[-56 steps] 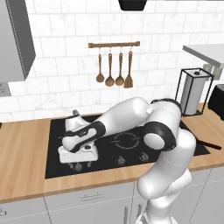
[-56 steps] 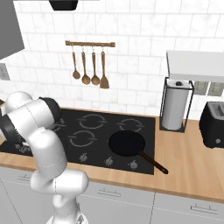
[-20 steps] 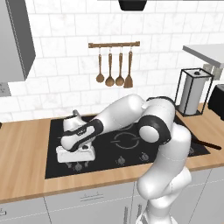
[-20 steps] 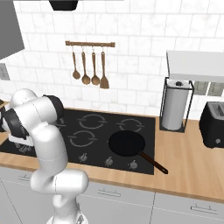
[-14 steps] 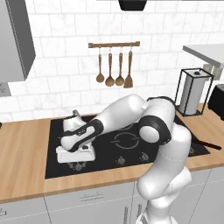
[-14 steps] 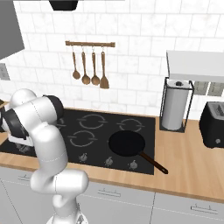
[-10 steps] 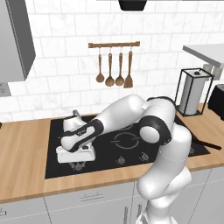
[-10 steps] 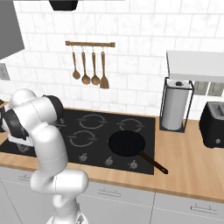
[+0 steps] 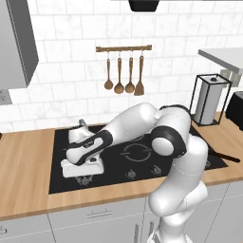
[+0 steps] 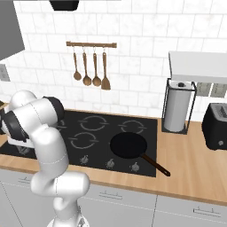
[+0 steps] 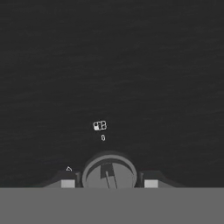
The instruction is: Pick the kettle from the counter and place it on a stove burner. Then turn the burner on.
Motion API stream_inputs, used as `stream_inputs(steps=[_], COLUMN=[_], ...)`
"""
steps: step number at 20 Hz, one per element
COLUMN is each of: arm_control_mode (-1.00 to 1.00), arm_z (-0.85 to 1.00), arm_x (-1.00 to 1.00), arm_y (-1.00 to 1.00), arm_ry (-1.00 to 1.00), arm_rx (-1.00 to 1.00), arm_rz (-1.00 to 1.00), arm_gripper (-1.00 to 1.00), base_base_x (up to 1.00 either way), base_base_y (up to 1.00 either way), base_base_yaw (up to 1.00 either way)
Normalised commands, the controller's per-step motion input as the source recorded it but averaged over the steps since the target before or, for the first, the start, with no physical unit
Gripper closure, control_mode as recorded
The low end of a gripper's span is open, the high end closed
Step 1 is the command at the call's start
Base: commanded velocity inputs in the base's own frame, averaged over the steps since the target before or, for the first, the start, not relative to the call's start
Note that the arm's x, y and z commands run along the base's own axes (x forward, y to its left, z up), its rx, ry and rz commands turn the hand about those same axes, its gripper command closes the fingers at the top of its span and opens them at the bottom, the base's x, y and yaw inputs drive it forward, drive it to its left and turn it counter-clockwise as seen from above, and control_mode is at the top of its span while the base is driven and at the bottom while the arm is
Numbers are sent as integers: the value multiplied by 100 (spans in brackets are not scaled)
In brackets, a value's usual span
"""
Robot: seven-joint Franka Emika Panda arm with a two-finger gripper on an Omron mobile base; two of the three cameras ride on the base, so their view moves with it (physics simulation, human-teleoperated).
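— Hardly shifted since a moment ago, only leaned a tiny bit more. Seen the claw (image 11: pixel 109 183)?
— Yes. Down low at the front left of the black cooktop (image 9: pixel 142 140). Looks pinched on the little round knob (image 11: pixel 109 171), with one finger tip (image 11: pixel 68 183) tight on each side.
— And the kettle (image 9: pixel 78 132)?
— Off the counter (image 9: pixel 26 166) already. Sitting on the back left of the black glass, left of the middle in the left base view, just behind the hand. Hard to tell if right on the big ring, being half hidden by the arm.
— So only the turning left, probably. Could go wrong how?
— Could slip. Round and smooth, that knob, so might slide between the finger tips and not turn at all.
— Anything else?
— Could be the wrong knob. More of them along the front edge, so might heat a ring with no kettle on it, maybe even the one under the black pan (image 10: pixel 128 145).
— And the kettle so close behind?
— Might get bumped if the hand swings back while twisting. Could push it off its ring or tip it.
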Motion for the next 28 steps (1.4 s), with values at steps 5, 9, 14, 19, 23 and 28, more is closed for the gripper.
stream_inputs(steps=[5,9,14,19,23,28], arm_control_mode=[-100,-100,-100,-100,-100,-100], arm_z=[-4,-2,0,0,0,-1], arm_x=[-15,-15,-16,-7,-10,-9], arm_y=[0,0,0,-3,-9,-11], arm_ry=[0,0,0,-1,-3,-3], arm_rx=[0,0,1,3,5,6], arm_rz=[23,26,26,25,25,24], arm_gripper=[100,100,100,100,100,100], base_base_x=[0,0,0,0,0,0], base_base_y=[0,0,0,0,0,0], base_base_yaw=[0,0,0,0,0,0])
